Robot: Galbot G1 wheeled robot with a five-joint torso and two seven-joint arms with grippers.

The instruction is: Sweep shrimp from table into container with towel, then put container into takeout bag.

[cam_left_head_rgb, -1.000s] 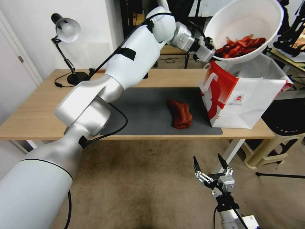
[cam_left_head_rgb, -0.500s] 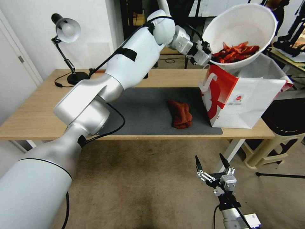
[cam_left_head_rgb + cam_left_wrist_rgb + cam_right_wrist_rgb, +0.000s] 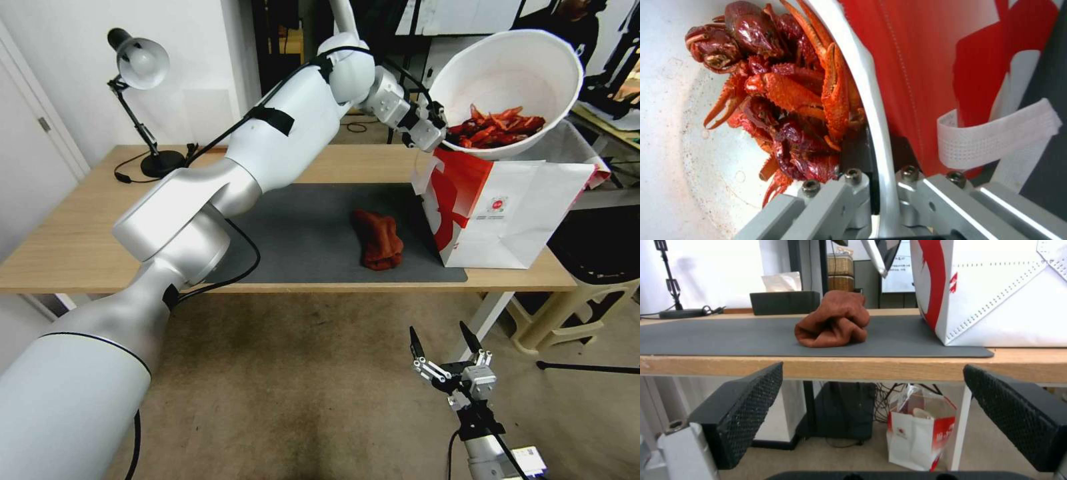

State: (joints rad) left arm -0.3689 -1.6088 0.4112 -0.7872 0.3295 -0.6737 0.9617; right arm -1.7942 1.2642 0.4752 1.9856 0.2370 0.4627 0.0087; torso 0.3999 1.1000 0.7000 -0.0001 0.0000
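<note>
With our left gripper (image 3: 441, 130) pinching the near-left rim of the container (image 3: 527, 60) of crawfish (image 3: 497, 127) above the takeout bag (image 3: 527, 207), we should level it and lower centrally, while our right gripper (image 3: 441, 345) hangs spread in front of the table (image 3: 67, 233).

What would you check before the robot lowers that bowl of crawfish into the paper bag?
1. Grip on the bowl: left tool clamps the white bowl at its rim, one finger inside, one outside. Ok.
2. Bowl tilt: it leans toward the tool, and the crawfish are piled at the low side near the rim. Not ok; level it first.
3. Bowl over the bag mouth: it hangs above the takeout bag. Ok.
4. Bag mouth wide enough for the bowl: cannot tell.
5. Bag standing upright on the table: ok.
6. Right tool open, low before the table, out of the way: ok.
</note>
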